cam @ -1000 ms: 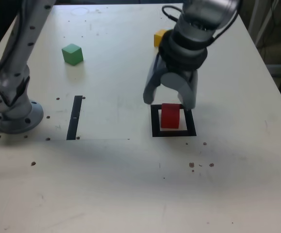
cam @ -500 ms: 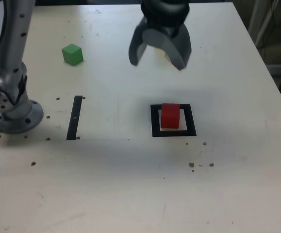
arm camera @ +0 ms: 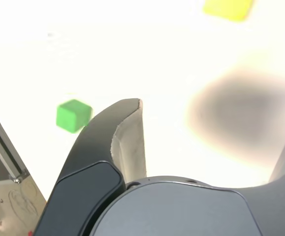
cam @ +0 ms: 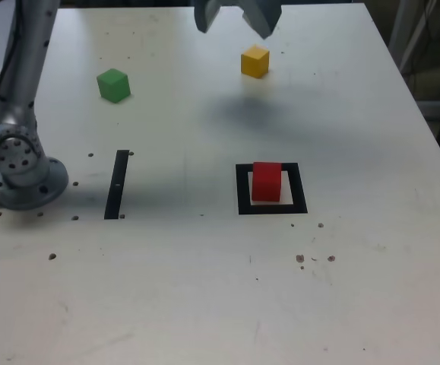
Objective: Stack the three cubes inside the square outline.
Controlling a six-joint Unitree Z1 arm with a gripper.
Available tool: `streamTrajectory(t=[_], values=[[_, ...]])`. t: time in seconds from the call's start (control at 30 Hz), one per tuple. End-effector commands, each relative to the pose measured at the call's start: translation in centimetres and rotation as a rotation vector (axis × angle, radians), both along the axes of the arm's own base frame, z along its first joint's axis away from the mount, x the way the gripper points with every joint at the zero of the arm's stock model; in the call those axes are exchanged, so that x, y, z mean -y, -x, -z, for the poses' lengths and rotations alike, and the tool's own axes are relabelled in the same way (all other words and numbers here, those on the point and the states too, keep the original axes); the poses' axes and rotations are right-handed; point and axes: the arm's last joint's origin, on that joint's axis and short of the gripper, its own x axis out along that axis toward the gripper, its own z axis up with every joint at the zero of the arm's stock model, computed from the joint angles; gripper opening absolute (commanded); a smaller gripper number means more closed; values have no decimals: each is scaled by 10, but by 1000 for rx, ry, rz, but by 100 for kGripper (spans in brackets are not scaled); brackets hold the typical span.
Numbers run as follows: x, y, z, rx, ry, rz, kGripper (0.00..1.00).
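End effector (cam: 235,17): hanging high over the far tabletop (cam: 204,289), jaws spread apart, gripping nothing.
Yellow cube (cam: 254,61): lying just below and toward the exterior view's right.
Red cube (cam: 266,181): sitting inside the square outline (cam: 242,190).
Green cube (cam: 113,84): lying well apart, toward the exterior view's left.

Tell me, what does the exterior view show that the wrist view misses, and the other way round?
Only the exterior view shows the red cube standing inside the square outline, the thin black strip and the arm's base. Only the wrist view shows the inner faces of the fingers, spread apart and holding nothing, with a dark shadow on the table between them. Both show the green cube, the yellow cube and the pale table.
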Motion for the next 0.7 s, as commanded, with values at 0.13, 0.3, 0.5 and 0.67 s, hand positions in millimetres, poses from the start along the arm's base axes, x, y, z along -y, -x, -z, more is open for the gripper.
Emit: streamTrajectory(t=[0.13, 0.3, 0.5, 0.67], values=[[-32, -10, 23, -52, 45, 92, 100], [-55, -12, 31, -43, 44, 96, 100], [-74, -21, 51, -34, 48, 99, 99], [-80, -27, 65, -18, 71, 123, 99]])
